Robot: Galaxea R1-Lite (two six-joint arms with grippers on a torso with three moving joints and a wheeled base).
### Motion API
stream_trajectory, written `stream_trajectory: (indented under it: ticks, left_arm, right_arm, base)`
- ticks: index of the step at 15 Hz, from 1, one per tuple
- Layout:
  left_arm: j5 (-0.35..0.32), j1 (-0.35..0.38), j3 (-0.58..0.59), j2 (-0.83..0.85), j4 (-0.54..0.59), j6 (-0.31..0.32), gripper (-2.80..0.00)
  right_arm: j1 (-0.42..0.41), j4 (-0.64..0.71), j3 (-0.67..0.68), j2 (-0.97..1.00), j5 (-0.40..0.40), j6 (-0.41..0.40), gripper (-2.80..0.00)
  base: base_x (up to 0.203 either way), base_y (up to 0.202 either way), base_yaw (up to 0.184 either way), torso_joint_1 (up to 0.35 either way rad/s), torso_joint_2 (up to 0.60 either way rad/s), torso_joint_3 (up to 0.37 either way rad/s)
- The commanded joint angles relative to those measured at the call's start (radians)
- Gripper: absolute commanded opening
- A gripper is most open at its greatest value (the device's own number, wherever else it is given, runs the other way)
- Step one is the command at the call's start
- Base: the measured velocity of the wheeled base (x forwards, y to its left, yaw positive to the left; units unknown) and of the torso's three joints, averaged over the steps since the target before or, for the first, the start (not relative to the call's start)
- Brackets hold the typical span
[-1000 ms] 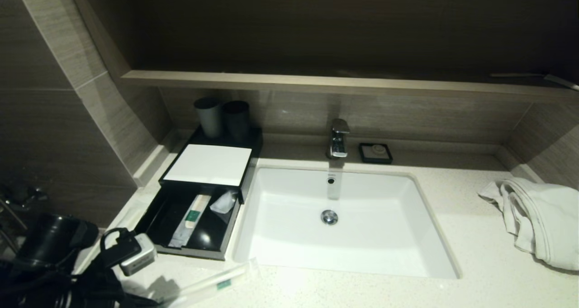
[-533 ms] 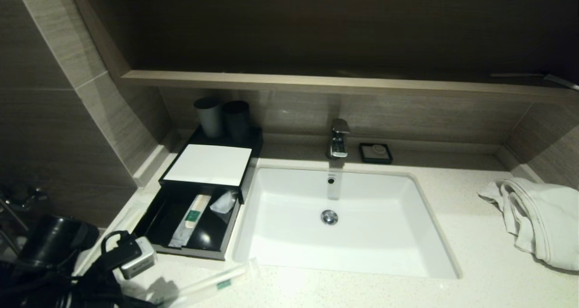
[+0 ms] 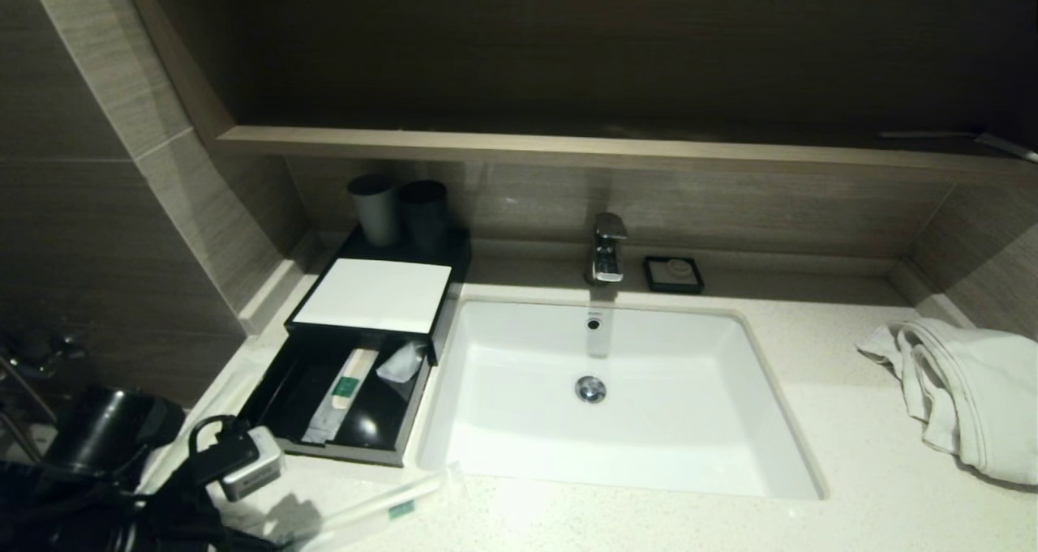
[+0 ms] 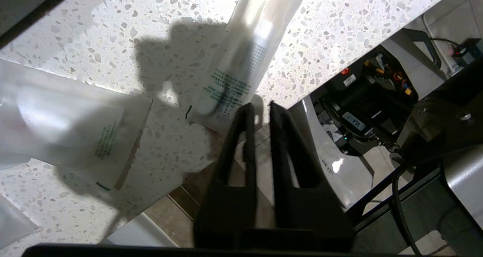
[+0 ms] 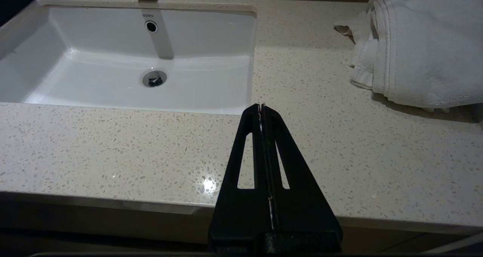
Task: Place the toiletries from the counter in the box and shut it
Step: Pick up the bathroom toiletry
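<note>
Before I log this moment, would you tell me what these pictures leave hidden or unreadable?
- Head view: the left gripper is lost in the dark bottom corner, so its jaws are hidden there.
- Head view: the sachet on the counter runs behind the arm.
- Head view: the drawer's back lies under the box's white top.
- Left wrist view: the sachet's green print is too small to read.

Left tool (image 4: 259,106) low at the near left, fingers slightly parted, right tool (image 5: 261,106) parked, fingers pressed together
</note>
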Motion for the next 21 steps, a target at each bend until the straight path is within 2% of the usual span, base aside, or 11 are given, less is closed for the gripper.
stream_trajectory:
  ticks: [1,15,21]
  left_arm:
    - [-0.002,0.003,-0.004,0.028,-0.007,0.003,0.00]
    - [-0.002,0.011,-0.005,0.111,-0.060,0.031,0.00]
    - [0.024,0.011,-0.004,0.105,-0.060,0.059,0.00]
  right_arm:
    - [0.000,0.000,0.000,0.000,0.000,0.000,-2.80]
    - [0.000,0.000,0.000,0.000,0.000,0.000,-2.80]
    - [0.000,0.000,0.000,0.000,0.000,0.000,-2.80]
  base:
    - [0.000,0.000,0.000,0.000,0.00,0.000]
    - [0.000,0.000,0.000,0.000,0.00,0.000]
    - [0.000,0.000,0.000,0.000,0.00,0.000]
